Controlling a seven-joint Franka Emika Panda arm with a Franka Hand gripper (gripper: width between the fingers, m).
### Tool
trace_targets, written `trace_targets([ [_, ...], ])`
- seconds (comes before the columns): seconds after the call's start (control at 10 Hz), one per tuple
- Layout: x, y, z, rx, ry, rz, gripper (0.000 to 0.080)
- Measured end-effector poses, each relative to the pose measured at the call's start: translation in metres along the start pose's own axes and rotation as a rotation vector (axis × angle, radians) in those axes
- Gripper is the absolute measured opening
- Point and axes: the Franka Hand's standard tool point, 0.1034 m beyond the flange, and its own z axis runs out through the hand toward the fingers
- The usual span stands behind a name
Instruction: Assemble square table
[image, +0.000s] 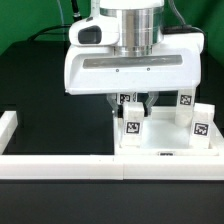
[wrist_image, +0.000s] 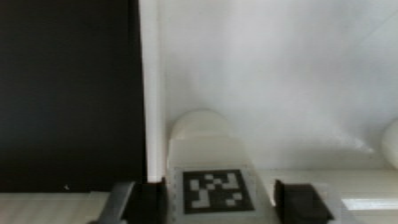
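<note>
The white square tabletop (image: 162, 142) lies at the exterior view's right, rim up. Four tagged white legs stand on it: one at the front (image: 131, 124), one behind it, one at the right (image: 198, 120) and one behind that (image: 185, 101). My gripper (image: 134, 107) hangs straight above the front leg, and its big white body hides much of the space behind. In the wrist view that leg (wrist_image: 210, 150) lies between my dark fingers (wrist_image: 295, 202), tag facing the camera, and the gripper (wrist_image: 210, 203) is shut on its sides. The tabletop (wrist_image: 267, 70) fills the background.
A long white border wall (image: 60, 165) runs along the front and a short one (image: 8, 125) stands at the exterior view's left. Black table (wrist_image: 63, 90) borders the tabletop's edge. The rounded side of another leg (wrist_image: 388, 140) shows at the wrist picture's border.
</note>
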Motion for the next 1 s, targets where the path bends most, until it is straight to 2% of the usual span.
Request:
trace_targets([
  [0.2,-0.0001,0.0023,0.0003,0.004,0.000,0.032,0.0286],
  [0.5,0.0011,-0.0001,0.0005,0.015,0.009,0.302,0.0287],
  [1.0,0.0035,-0.0073,0.0032,0.068,0.046,0.952,0.0287],
])
